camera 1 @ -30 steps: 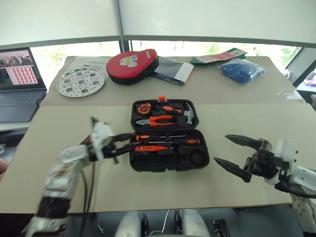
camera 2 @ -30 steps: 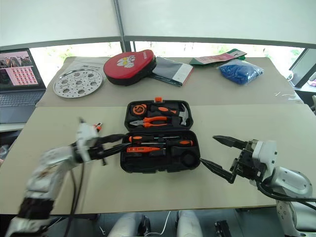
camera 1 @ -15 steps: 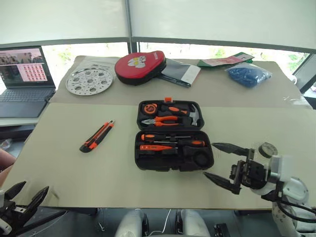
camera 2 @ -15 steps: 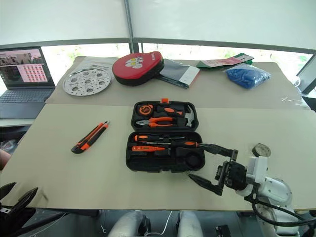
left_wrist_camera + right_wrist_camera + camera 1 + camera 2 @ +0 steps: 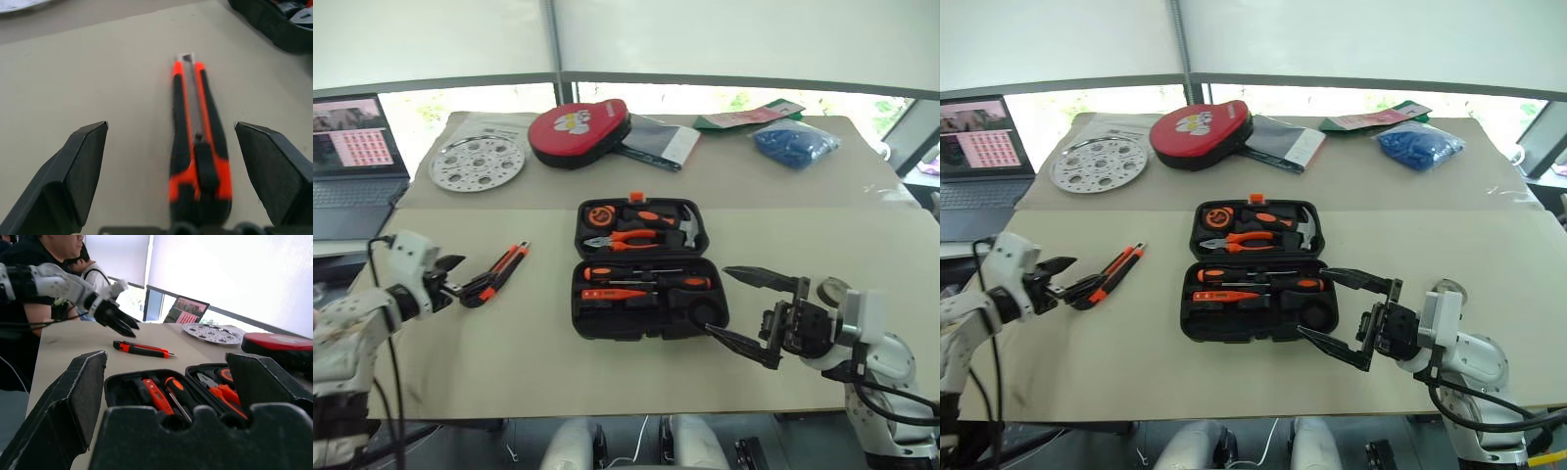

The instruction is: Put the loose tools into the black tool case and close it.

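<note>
- On the table, head views: knife (image 5: pixel 496 272) lies left of the open case (image 5: pixel 646 269); left gripper (image 5: pixel 460 279) gapes at its end, holding nothing.
- Left wrist view: knife between spread fingers (image 5: pixel 80 171), nearer the right one; off-centre closing may skid it.
- Right wrist view: right gripper (image 5: pixel 1347 313) wide, empty, near the case; could nudge it.

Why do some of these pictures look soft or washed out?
Left wrist view: the utility knife sits very close, its near end blurred. Right wrist view: bright window light behind washes out the background, and the right gripper looms dark. Eye views: bright windows above, table evenly lit.
</note>
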Available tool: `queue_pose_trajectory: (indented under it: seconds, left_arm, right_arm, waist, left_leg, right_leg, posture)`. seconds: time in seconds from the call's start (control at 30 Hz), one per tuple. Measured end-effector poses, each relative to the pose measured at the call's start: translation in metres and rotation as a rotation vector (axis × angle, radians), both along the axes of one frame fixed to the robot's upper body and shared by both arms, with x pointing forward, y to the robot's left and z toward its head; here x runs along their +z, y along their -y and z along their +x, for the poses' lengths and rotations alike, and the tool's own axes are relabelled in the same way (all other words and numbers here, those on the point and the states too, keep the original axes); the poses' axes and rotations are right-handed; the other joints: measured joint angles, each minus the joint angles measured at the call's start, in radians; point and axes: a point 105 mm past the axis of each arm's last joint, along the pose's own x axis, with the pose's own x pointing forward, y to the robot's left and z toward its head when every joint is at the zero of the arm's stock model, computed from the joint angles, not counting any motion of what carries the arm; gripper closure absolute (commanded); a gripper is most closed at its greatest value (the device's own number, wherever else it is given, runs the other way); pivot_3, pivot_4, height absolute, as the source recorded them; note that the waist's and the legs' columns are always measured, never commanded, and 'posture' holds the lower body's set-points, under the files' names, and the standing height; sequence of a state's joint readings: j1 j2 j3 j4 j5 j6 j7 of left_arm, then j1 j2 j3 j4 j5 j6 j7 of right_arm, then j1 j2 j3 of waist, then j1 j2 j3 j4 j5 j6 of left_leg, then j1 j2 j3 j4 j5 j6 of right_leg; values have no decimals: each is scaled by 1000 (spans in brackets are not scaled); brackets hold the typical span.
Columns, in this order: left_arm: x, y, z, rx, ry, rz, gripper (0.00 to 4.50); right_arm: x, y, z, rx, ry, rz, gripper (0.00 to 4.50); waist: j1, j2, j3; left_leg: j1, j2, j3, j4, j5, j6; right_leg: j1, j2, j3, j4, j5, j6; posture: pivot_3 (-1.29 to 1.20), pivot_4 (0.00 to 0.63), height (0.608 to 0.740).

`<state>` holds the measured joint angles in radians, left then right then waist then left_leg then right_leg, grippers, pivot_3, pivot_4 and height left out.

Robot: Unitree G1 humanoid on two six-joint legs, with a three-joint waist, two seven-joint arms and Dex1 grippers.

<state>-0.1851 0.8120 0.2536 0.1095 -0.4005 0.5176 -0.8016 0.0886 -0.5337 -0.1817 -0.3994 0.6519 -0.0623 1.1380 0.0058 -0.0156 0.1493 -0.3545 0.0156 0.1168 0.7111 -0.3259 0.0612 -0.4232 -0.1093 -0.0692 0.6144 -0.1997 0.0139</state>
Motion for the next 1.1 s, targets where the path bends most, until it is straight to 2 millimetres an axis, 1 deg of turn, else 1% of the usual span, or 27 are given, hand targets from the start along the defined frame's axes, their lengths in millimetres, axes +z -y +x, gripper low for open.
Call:
queue_pose_trajectory:
  seconds: [0.07, 0.17, 0.33, 0.37, 0.4, 0.47, 0.53, 0.6, 0.67, 0.7, 0.77, 0.83, 0.9, 0.97, 1.0, 1.03, 1.1]
  left_arm:
    - [-14, 3, 4, -10, -54, 6, 37]
    - [-16, 4, 11, -10, -62, 32, 764]
    - [-18, 1, 12, -8, -41, 69, 2714]
    - [-18, 2, 10, -29, -20, 66, 2845]
    - [-18, 3, 9, -46, -7, 62, 2844]
    - [-16, 14, 5, -130, 31, 29, 2844]
    - [-8, 28, 2, -236, 77, -4, 2844]
    - [7, 45, -1, -358, 116, 1, 2844]
    - [33, 82, -11, -603, 153, 70, 2844]
    - [43, 98, -15, -689, 173, 95, 2844]
    - [50, 134, -22, -848, 168, 142, 2844]
    - [47, 159, -31, -953, 127, 168, 2844]
    - [37, 192, -35, -1035, 56, 194, 2844]
    - [25, 217, -44, -1109, 5, 229, 2844]
    - [17, 225, -47, -1128, -20, 244, 2844]
    - [12, 229, -47, -1122, -38, 256, 2844]
    - [4, 232, -43, -1087, -55, 284, 2844]
  right_arm:
    - [0, 0, 0, -2, -6, 2, 0]
    - [1, -1, 2, -5, -2, 5, 0]
    - [0, 0, 2, -22, -10, 10, 0]
    - [-1, 1, 1, -26, -14, 10, 0]
    - [-1, 2, 1, -29, -15, 8, 0]
    - [-1, 6, 1, -44, -17, -4, 0]
    - [0, 11, 0, -63, -12, -24, 0]
    - [3, 18, 0, -84, -6, -40, 0]
    - [7, 30, -3, -110, -10, -67, 0]
    - [7, 34, -4, -119, -17, -86, 0]
    - [5, 43, -9, -124, -55, -121, 0]
    - [4, 50, -13, -128, -74, -144, 0]
    - [-1, 59, -17, -131, -116, -185, 0]
    - [-3, 63, -20, -131, -127, -197, 0]
    - [-4, 63, -20, -127, -129, -198, 0]
    - [-4, 63, -21, -124, -130, -199, 0]
    - [-5, 63, -21, -123, -130, -194, 0]
  waist:
    - [-15, 0, 0]
    - [-15, 0, 0]
    - [-14, 1, 0]
    - [-14, 1, 0]
    - [-14, 1, 0]
    - [-12, 1, 0]
    - [-4, -1, 1]
    - [4, -1, 2]
    - [16, -1, 2]
    - [18, 0, 2]
    - [23, 1, 2]
    - [20, 1, 2]
    - [20, 1, 2]
    - [17, 1, 2]
    - [10, 1, 2]
    - [6, 1, 2]
    - [4, 0, 2]
  left_leg:
    - [0, 1, 1, 0, 0, -1]
    - [0, 1, 0, -1, 0, -1]
    - [1, 1, 0, 0, 0, -1]
    - [1, 1, 0, 0, 0, -1]
    - [1, 1, 0, 0, 0, -1]
    - [0, 1, 0, 0, 0, -1]
    - [-1, 1, 0, 0, 0, -1]
    - [-2, 1, -1, 0, -1, 0]
    - [-3, 0, -1, 1, -1, 1]
    - [-3, -1, -1, 1, -2, 1]
    - [-2, -1, -1, 1, -2, 2]
    - [-2, -1, 0, 1, -2, 3]
    - [-2, -1, 0, 2, -2, 3]
    - [-2, -1, 0, 2, -2, 3]
    - [-2, -1, 0, 2, -2, 3]
    - [-2, 0, 0, 2, -2, 3]
    - [-2, 0, 0, 2, -1, 3]
  right_leg:
    - [-1, 2, 0, 0, -1, -1]
    - [-1, 2, 0, 0, -2, -1]
    - [0, -1, 1, 0, -2, -1]
    - [-1, -1, 1, 0, -2, -1]
    - [-1, -2, 1, 0, -2, -1]
    - [-1, -3, 1, 0, -2, -1]
    - [-2, -4, 0, 0, -1, -1]
    - [-2, -4, -1, 0, -1, -1]
    - [-1, -5, -2, -2, -1, -1]
    - [-1, -5, -1, -2, -1, -1]
    - [1, -4, 0, -2, -1, 0]
    - [1, -2, 1, -2, -1, 0]
    - [2, 0, 2, -3, -1, 1]
    - [2, 2, 3, -3, -1, 1]
    - [1, 3, 5, -2, -1, 1]
    - [1, 3, 5, -2, -1, 1]
    - [1, 4, 5, -2, -1, 1]
  posture:
    - [0, 150, 740]
    - [0, 150, 740]
    - [0, 150, 740]
    - [0, 150, 740]
    - [0, 150, 740]
    - [0, 150, 740]
    - [0, 150, 740]
    - [0, 150, 740]
    - [0, 150, 740]
    - [0, 150, 740]
    - [0, 150, 740]
    - [0, 150, 740]
    - [0, 150, 740]
    - [0, 150, 740]
    - [0, 150, 740]
    - [0, 150, 740]
    - [0, 150, 740]
